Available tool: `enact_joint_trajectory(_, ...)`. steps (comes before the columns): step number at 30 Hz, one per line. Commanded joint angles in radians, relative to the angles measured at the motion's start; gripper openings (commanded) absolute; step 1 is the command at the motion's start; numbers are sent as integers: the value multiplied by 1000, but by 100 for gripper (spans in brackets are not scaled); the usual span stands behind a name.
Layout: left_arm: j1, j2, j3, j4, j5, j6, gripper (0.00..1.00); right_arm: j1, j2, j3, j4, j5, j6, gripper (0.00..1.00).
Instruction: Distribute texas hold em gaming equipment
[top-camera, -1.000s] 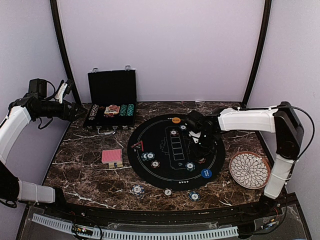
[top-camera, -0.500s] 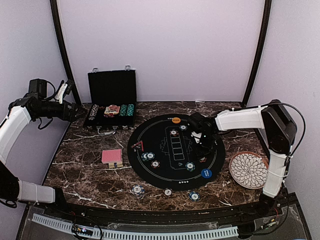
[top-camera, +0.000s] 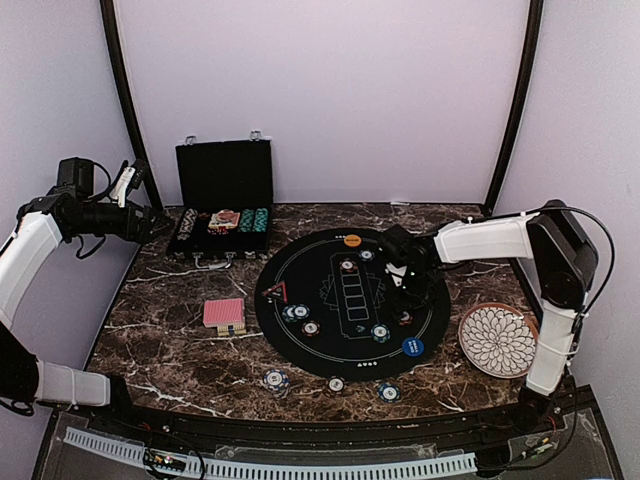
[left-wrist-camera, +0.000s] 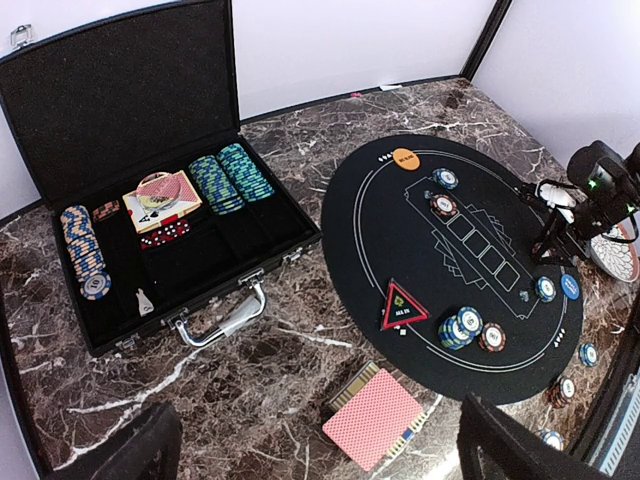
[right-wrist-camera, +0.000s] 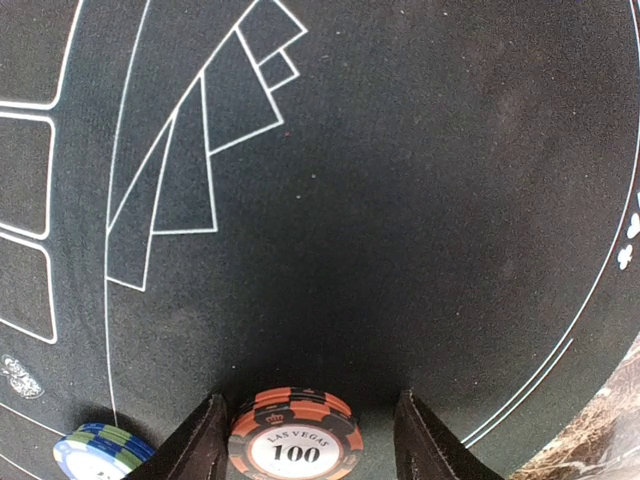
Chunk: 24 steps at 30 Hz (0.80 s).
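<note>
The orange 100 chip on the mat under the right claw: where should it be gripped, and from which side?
Pinch the orange 100 chip by its striped rim, at two opposite edges, coming straight down from above. It lies flat and face up on the black mat, so only the thin rim offers purchase. The right claw straddles it, open, with a gap on one side only.

My two arms wear smooth white shells with black joints. Left of the overhead frame is my left arm (top-camera: 30, 255). At right, a thin black cable (top-camera: 611, 258) arcs over my right arm (top-camera: 490, 240). Matte black fingers (right-wrist-camera: 200, 445) edge the wrist view's bottom.
</note>
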<state>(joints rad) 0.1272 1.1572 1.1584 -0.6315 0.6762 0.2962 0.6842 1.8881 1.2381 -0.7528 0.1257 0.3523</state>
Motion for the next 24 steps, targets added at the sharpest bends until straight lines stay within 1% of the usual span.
enact_joint_trajectory(1,5,-22,18,-19,12,11,99,-8,-3,-25,-21,33,1,58)
enact_joint_trajectory(6,6,-21,16,-19,13,11,99,-3,-4,63,-55,58,-1,58)
enact_joint_trajectory(8,6,-21,19,-19,10,11,99,13,-14,129,-88,97,-1,62)
enact_joint_trajectory(11,5,-18,20,-20,8,12,99,66,-55,223,-120,116,8,70)
enact_joint_trajectory(13,5,-17,17,-20,10,12,99,130,-66,305,-143,123,19,74)
enact_joint_trajectory(16,6,-17,9,-18,12,11,99,277,-33,424,-197,122,31,80)
enact_joint_trajectory(20,6,-21,2,-13,13,10,99,460,67,581,-251,70,42,87)
enact_joint_trajectory(24,6,-27,-2,-13,14,10,99,579,202,748,-309,4,31,94)
